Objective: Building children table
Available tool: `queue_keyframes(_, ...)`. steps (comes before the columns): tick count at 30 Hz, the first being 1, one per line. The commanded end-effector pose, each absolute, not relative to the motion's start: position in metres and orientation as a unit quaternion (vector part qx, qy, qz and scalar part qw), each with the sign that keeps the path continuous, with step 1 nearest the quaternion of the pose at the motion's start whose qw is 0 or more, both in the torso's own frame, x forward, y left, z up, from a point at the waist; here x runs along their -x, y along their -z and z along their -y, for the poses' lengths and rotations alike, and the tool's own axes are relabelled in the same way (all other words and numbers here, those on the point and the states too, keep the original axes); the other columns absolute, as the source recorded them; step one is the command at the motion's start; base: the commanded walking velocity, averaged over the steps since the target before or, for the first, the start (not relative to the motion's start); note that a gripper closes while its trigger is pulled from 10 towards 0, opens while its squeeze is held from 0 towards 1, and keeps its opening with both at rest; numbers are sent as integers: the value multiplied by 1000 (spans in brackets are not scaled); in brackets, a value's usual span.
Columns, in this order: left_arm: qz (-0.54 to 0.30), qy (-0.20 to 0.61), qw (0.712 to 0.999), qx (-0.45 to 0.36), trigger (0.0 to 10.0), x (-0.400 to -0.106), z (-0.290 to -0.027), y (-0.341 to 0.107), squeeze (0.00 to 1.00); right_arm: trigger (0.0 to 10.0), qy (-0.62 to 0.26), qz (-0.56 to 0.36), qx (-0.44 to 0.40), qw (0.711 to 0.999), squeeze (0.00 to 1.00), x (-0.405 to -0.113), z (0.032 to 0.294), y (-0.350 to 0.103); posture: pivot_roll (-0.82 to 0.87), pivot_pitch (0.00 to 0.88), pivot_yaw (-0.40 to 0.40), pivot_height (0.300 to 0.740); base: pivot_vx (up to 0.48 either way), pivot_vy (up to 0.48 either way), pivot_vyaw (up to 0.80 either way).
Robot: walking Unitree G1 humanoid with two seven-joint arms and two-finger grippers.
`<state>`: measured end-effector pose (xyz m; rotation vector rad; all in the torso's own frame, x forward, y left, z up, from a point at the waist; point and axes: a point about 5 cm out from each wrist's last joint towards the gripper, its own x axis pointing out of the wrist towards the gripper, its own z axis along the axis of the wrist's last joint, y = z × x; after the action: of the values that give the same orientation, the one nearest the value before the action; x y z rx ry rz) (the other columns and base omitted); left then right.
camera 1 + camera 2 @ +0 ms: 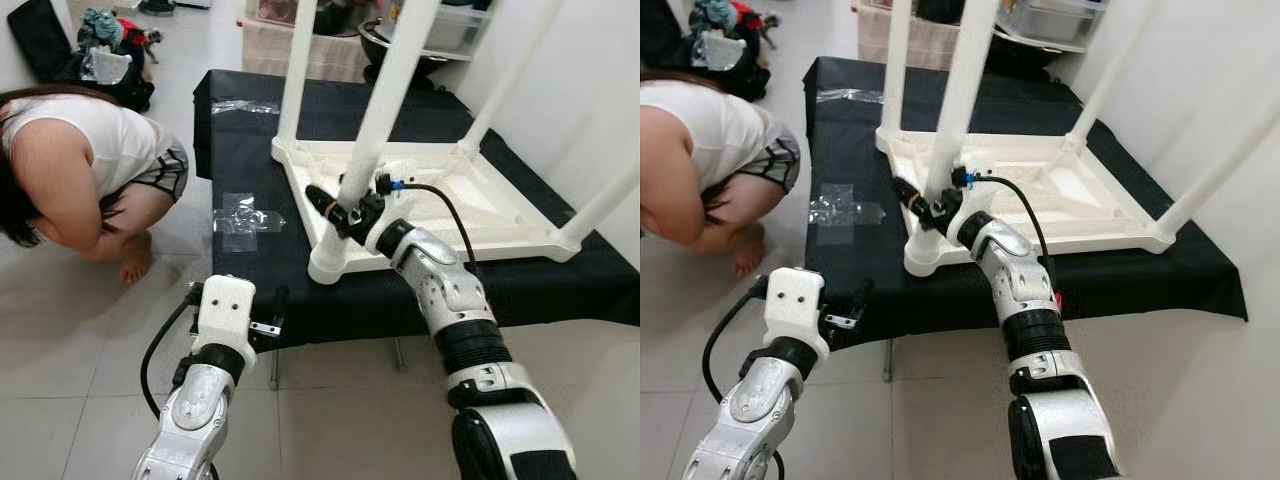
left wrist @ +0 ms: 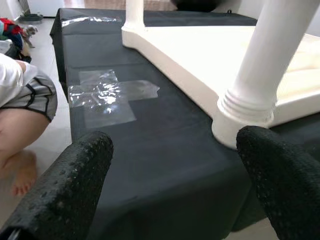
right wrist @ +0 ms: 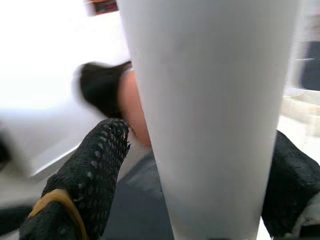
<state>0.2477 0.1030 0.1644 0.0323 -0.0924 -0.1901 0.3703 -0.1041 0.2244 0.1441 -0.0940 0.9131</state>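
A white children's table point(image 1: 450, 205) lies upside down on a black-covered table point(image 1: 250, 150), its legs pointing up. My right gripper point(image 1: 345, 205) is open around the near-left leg point(image 1: 385, 100), low down just above its socket. The right wrist view shows that leg point(image 3: 215, 100) standing between the two black fingers point(image 3: 87, 180). My left gripper point(image 2: 175, 185) hangs open at the black table's front edge, facing the same leg's socket point(image 2: 245, 115) with nothing between its fingers point(image 2: 75, 185).
A person point(image 1: 80, 160) crouches on the tiled floor to the left of the black table. Crumpled clear plastic point(image 1: 240, 215) lies at the table's left edge. Bags point(image 1: 100, 50) sit at the far left, a wall runs along the right.
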Motion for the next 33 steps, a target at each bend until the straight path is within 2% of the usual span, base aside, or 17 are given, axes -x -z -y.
queue_keyframes(1, 41, 97, 994, -18, 10000, -248, -101, -161, 0, 10000, -532, 24, -72, 844, 0, -359, 92, -219, 135, 82, -179, 740, 0, 0, 0)
queue_keyframes(2, 41, 97, 994, -18, 10000, -248, -101, -161, 0, 10000, -532, 24, -72, 844, 0, -359, 92, -219, 135, 82, -179, 740, 0, 0, 0)
queue_keyframes(3, 42, 98, 994, -18, 10000, -248, -101, -161, 0, 10000, -566, 18, -64, 822, 0, -355, 91, -218, 137, 82, -183, 740, 0, 0, 0)
queue_keyframes(4, 41, 98, 994, -18, 10000, -247, -100, -161, 0, 10000, -579, 15, -54, 814, 0, -355, 88, -215, 139, 85, -180, 740, 0, 0, 0)
queue_keyframes(8, 41, 97, 994, -18, 10000, -246, -101, -161, 0, 10000, -589, 12, -48, 807, 0, -355, 79, -212, 137, 91, -182, 740, 0, 0, 0)
queue_keyframes(11, 41, 95, 994, -17, 10000, -246, -101, -161, 0, 10000, -586, 15, -45, 809, 0, -355, 72, -211, 138, 97, -183, 740, 0, 0, 0)
queue_keyframes(12, 42, 93, 995, -17, 10000, -246, -102, -161, 0, 10000, -553, 23, -37, 832, 0, -361, 66, -212, 136, 101, -184, 740, 0, 0, 0)
queue_keyframes(13, 42, 92, 995, -17, 10000, -246, -102, -162, 0, 0, -504, 29, -26, 863, 0, -369, 63, -212, 135, 102, -181, 740, 0, 0, 0)
queue_keyframes(14, 42, 91, 995, -17, 10000, -246, -103, -162, 0, 0, -466, 36, -22, 884, 0, -374, 62, -213, 135, 103, -182, 740, 0, 0, 0)
queue_keyframes(17, 42, 90, 995, -17, 10000, -246, -103, -162, 0, 0, -444, 39, -21, 895, 0, -377, 62, -214, 135, 103, -182, 740, 0, 0, 0)
queue_keyframes(18, 42, 90, 995, -16, 10000, -247, -102, -162, 0, 0, -396, 46, -30, 917, 0, -384, 67, -218, 128, 109, -184, 740, 0, 0, 0)
queue_keyframes(20, 42, 90, 995, -16, 10000, -247, -102, -162, 0, 0, -365, 50, -37, 929, 0, -387, 71, -221, 128, 109, -184, 740, 0, 0, 0)
queue_keyframes(24, 42, 90, 995, -12, 10000, -248, -101, -162, 0, 0, -151, 49, -27, 987, 0, -404, 100, -227, 120, 109, -184, 740, 0, 0, 0)
queue_keyframes(25, 42, 90, 995, -12, 10000, -248, -101, -162, 0, 0, -151, 49, -27, 987, 0, -404, 100, -227, 120, 109, -184, 740, 0, 0, 0)
queue_keyframes(28, 42, 93, 995, -12, 10000, -249, -99, -161, 0, 0, 22, 37, -43, 998, 0, -405, 120, -225, 119, 107, -184, 740, 0, 0, 0)
queue_keyframes(31, 42, 93, 995, -12, 10000, -250, -99, -161, 0, 0, 92, 23, -64, 993, 0, -400, 122, -218, 122, 106, -183, 740, 0, 0, 0)
queue_keyframes(33, 42, 93, 995, -12, 10000, -250, -99, -162, 0, 0, 107, 15, -76, 991, 0, -397, 119, -214, 122, 107, -183, 740, 0, 0, 0)
